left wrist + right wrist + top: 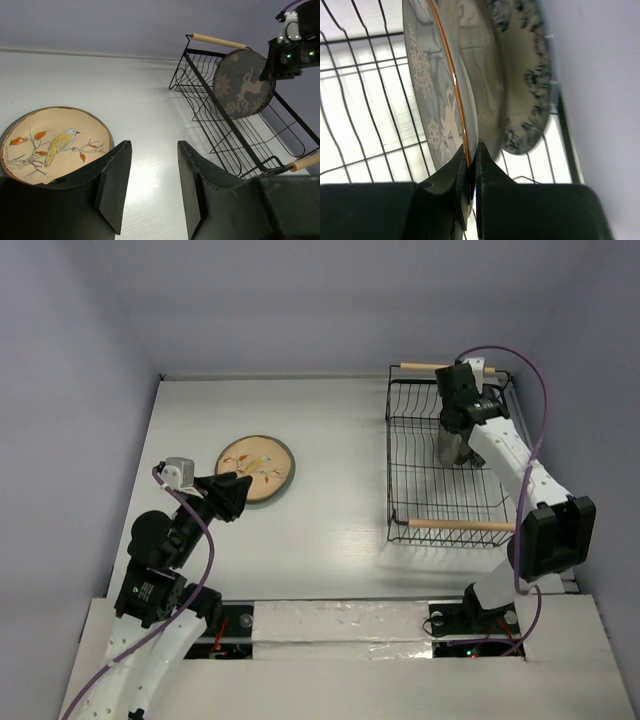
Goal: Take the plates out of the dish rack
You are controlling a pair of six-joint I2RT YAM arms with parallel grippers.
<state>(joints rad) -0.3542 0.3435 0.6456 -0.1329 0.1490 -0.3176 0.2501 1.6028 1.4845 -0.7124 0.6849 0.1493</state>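
Right fingers (462, 175) are pinching the upper edge of the dark plate (243, 82), pressed together with only the rim between them. The dark plate, the one with the snowflake and deer print, is standing on edge in the dish rack (389, 460), toward the far end. An edge grip makes sense: a plate standing upright is offering nothing else to grab, and a thin pinch is fitting into the narrow gap beside the next plate. That one is standing just behind the dark plate, with the floral plate farther toward the right wall. They are very close, and it is not possible to tell whether they are touching. Left fingers (114, 185) are spread and holding nothing, hovering at the near edge of the tan plate (255, 468). That plate is lying flat and face up on the bench (330, 490), well apart from the rack, so it is reading as already unloaded. The left arm is probably sitting there to keep out of the right arm's path. The current step is looking like grasp done, lift not yet begun. The next move is likely needing a straight pull up to clear the wires without dragging the next plate. The main risk is the plate swinging or slipping in such a small rim pinch.
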